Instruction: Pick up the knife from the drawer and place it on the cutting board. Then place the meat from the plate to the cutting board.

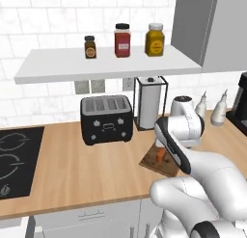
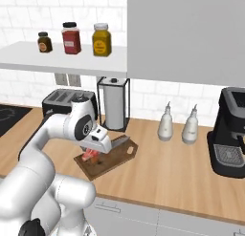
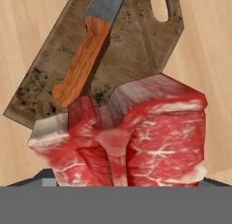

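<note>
The gripper (image 2: 94,153) hangs low over the board (image 2: 125,154), and the meat (image 3: 136,137) sits right in front of the hand camera, large and close. The fingertips themselves are hidden behind the meat, so the pictures do not show how they stand; the jaws read as set wide, which would fit a hold on a slab this thick, yet whether they clamp it or have let go cannot be told. In the right base view a bit of red shows under the hand, at the board's near-left end.

The knife (image 3: 84,55) lies flat on the board, orange-brown handle toward the meat, blade pointing toward the end with the handle hole. The first half of the task looks done.

The second half looks nearly done. The meat is off the plate and at the board, beside the end of the knife handle. It is hard to say whether it rests on the wood or hangs just above it, and part of it seems to reach past the board's near edge. What is left, by this judgement: set it down fully on the board, release, and lift the hand clear
</note>
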### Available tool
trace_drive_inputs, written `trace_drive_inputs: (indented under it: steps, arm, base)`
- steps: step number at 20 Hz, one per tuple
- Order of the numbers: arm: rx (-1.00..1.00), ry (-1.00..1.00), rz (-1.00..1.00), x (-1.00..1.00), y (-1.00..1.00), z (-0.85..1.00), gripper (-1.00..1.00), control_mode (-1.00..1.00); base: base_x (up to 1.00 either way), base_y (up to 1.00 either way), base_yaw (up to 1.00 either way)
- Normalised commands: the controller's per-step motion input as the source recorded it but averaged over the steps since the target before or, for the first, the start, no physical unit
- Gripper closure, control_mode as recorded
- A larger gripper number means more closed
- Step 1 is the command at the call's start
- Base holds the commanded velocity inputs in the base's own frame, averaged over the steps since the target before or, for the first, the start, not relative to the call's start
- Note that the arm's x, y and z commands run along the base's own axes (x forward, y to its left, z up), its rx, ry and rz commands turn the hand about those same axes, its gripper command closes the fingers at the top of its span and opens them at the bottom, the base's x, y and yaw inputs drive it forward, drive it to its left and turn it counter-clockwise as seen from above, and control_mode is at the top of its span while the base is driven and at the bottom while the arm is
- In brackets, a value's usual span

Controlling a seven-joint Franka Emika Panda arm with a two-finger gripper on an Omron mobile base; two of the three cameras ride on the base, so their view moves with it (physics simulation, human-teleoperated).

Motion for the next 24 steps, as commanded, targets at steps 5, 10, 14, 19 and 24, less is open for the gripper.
trace_drive_inputs:
  steps: [5, 10, 14, 19, 24]
  arm:
    - [0.0, 0.0, 0.0, 0.0, 0.0, 0.0, 1.0, 1.0]
    - [0.0, -0.02, -0.04, 0.14, 0.0, 0.0, 1.0, -1.0]
    - [0.01, -0.04, -0.04, 0.65, -0.06, -0.07, 1.0, -1.0]
    - [0.01, -0.01, -0.03, 0.67, -0.12, -0.12, 1.0, -1.0]
    - [0.0, 0.13, -0.09, 0.58, -0.35, -0.47, 1.0, -1.0]
  base:
    - [0.1, 0.07, 0.0]
    - [0.02, 0.0, 0.0]
    - [0.0, 0.0, 0.0]
    - [0.0, 0.0, 0.0]
    - [0.0, 0.0, 0.0]
